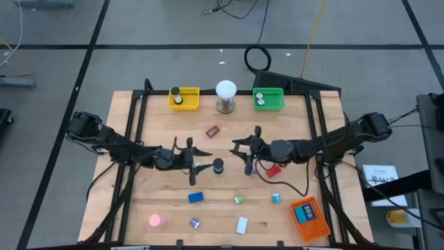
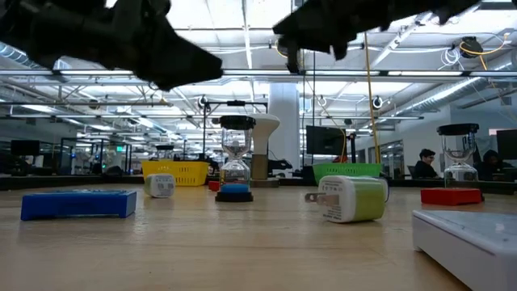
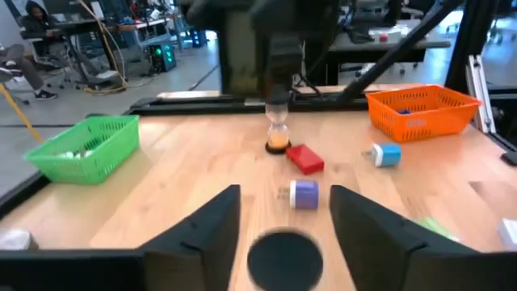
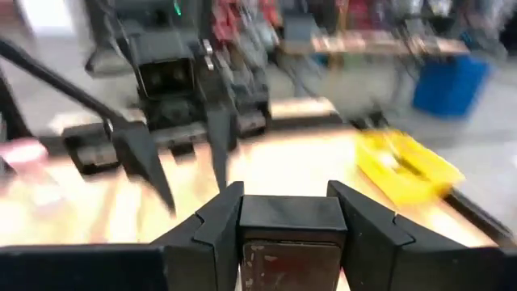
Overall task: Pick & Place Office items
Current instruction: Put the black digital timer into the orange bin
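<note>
the right gripper (image 1: pixel 244 152) clamps a dark square block (image 4: pixel 289 217) beside the black round cap (image 1: pixel 218 165), over which the left gripper (image 1: pixel 198 162) stands open.

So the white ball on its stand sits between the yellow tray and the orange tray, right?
Not quite. The white ball stands between the yellow tray and the green tray, not the orange one. The high view shows it.
</note>
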Robot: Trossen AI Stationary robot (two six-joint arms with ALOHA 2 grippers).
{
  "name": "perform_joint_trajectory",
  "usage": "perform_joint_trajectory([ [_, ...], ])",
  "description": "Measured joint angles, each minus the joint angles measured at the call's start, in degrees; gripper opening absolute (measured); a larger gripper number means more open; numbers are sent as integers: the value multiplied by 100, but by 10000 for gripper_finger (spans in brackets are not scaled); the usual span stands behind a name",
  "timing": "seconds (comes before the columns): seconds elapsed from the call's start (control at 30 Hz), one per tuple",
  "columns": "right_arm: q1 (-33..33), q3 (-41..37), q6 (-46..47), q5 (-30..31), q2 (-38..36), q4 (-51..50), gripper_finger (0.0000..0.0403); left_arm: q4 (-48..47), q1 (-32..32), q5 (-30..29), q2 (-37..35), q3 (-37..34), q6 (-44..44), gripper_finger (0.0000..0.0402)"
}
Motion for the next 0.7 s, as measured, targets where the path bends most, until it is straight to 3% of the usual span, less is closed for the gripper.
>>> perform_joint_trajectory([
  [0.17,216,1230,1005,626,-76,-3062,148,871,62,-9,-5,-561,-67,132],
  [0.33,484,2276,2620,720,-5,-5625,148,889,87,-10,-4,-706,-149,105],
  [0.5,871,2680,4094,647,9,-7306,148,853,87,1,-4,-699,-312,104],
  [0.7,1409,2749,5567,30,11,-8462,148,801,87,1,-2,-695,-241,107],
])
